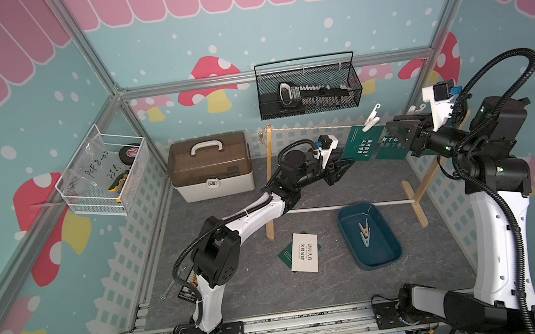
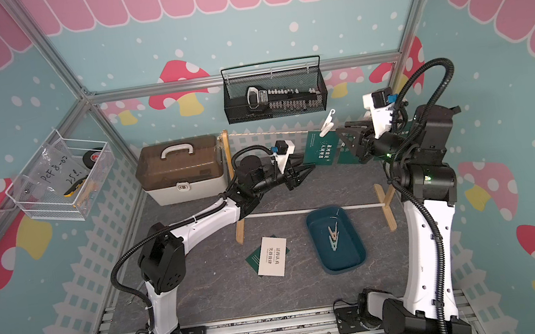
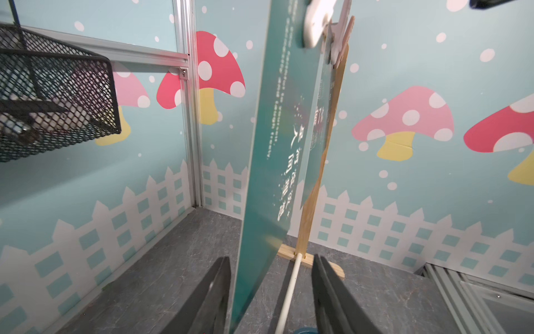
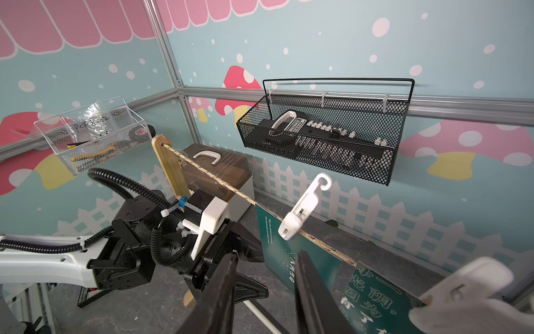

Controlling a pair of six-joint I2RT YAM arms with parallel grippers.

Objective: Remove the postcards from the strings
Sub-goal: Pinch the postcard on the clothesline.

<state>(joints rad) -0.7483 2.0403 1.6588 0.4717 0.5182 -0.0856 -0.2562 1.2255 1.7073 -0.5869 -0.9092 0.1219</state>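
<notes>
- Top views first: the string (image 1: pixel 317 128) runs between the two posts. Three cards hang at its right end. The first green card (image 1: pixel 358 144) sits under a white peg (image 1: pixel 371 120), and the second green card (image 1: pixel 390 150) is just beside it under a second peg (image 1: pixel 415 108).
- Down on the floor, a white card (image 1: pixel 304 251) lies over green underneath, near the tray (image 1: pixel 379 253) with loose pegs in it. Part of the job looks done.
- The left gripper (image 1: pixel 349 164) is at the first green card's lower corner. The right gripper (image 1: pixel 391 126) is up at string height, between the two pegs.
- Left wrist now: the first green card (image 3: pixel 268 173) stands edge-on between the fingers (image 3: pixel 213 297). It is close against one finger, with a clear gap to the other.
- So those fingers are parted around the card and not clamped on it. The rod (image 3: pixel 289 289) and a post (image 3: pixel 306 228) show behind.
- My read: close squarely on that bottom edge and hold lightly so the card doesn't crease. Don't pull until the peg lets go.
- Right wrist: the right gripper (image 4: pixel 267 256) has its fingers apart with nothing between them. The peg (image 4: pixel 303 208) is ahead on the string (image 4: pixel 231 187), and the second peg (image 4: pixel 462 289) is blurred, close off to one side.
- I'd line those fingers across the peg's tail and squeeze it open. Tugging sideways could drag the string and rock the stand.
</notes>
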